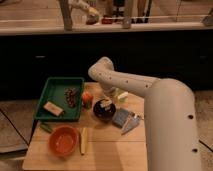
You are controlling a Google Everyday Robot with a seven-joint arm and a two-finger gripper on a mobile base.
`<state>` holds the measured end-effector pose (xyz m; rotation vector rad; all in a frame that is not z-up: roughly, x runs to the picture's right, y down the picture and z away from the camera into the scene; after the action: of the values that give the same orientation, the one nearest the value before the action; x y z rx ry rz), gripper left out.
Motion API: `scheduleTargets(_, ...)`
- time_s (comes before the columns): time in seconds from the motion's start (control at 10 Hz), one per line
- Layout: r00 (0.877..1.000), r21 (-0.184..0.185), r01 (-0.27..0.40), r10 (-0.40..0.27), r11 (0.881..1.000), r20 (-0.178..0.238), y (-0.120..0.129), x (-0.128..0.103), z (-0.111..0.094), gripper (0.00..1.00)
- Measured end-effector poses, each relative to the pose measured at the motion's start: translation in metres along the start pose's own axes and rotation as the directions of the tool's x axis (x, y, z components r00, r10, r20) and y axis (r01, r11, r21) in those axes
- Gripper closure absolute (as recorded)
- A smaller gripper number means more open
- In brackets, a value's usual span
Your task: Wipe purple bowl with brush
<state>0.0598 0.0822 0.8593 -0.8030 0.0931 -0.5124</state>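
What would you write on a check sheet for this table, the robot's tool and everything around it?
Surface: wooden table, things spread on it.
Job's things: purple bowl mid-table; brush over its inside.
Clutter: green tray with food, orange bowl, yellow oblong vegetable, small orange fruit, grey wedge.
Grippers: tool above the purple bowl, at the brush.
Cables: dark ones on the floor.
Surroundings: dark counter behind; pale floor.
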Motion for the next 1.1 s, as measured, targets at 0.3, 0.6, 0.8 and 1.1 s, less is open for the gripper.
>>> scheduleTargets(0.3, 0.999, -0.022, 0.028, -0.028, 0.999, 0.017, 0.0028, -0.0004, 0.0046, 0.98)
scheduleTargets(0.6, 0.999, -0.020, 0.029, -0.029, 0.999, 0.018, 0.0017, -0.0018, 0.0041, 0.98)
scheduleTargets(0.8, 0.999, -0.020, 0.027, -0.027, 0.999, 0.018, 0.0023, -0.0008, 0.0045, 0.98)
scheduleTargets(1.1, 0.999, -0.020, 0.028, -0.028, 0.999, 0.017, 0.0020, -0.0013, 0.0044, 0.98)
